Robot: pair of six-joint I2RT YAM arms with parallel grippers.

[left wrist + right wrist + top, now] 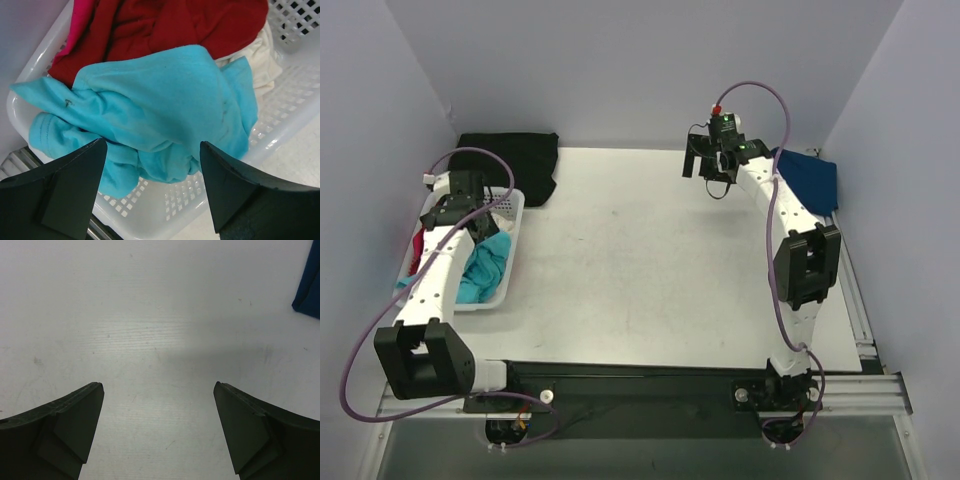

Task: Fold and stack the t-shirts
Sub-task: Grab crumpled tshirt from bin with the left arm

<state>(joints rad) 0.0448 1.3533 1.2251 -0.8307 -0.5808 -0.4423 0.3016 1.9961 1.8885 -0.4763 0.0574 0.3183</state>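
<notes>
Top external view: 2 arms reach out from the near edge of a white table [640, 260]. The left arm bends over a white slatted basket [513, 212] that sits at the table's left edge, and the right arm stretches toward the far right corner.

The left gripper [152, 150] hangs above the basket with its fingers [70, 185] spread wide and nothing between them. In the left wrist view it is just above the turquoise t-shirt [165, 100], but contact cannot be judged. That shirt lies crumpled on top of the pile at the near end of the basket. The red t-shirt [175, 25] is bunched behind it, touching it, toward the basket's far end. A strip of pink cloth [82, 20] shows at the red shirt's left side, and a cream cloth [260, 55] peeks out beside the turquoise one on the right.

The right gripper [159, 390] is also spread wide and holds nothing. The right wrist view shows only bare tabletop between its fingers. The navy blue t-shirt [810, 178] lies on the table at the far right edge, just beside the right arm; only its corner shows at the edge of the wrist view.

A black cloth [515, 160] lies flat at the far left corner, just beyond the basket.
</notes>
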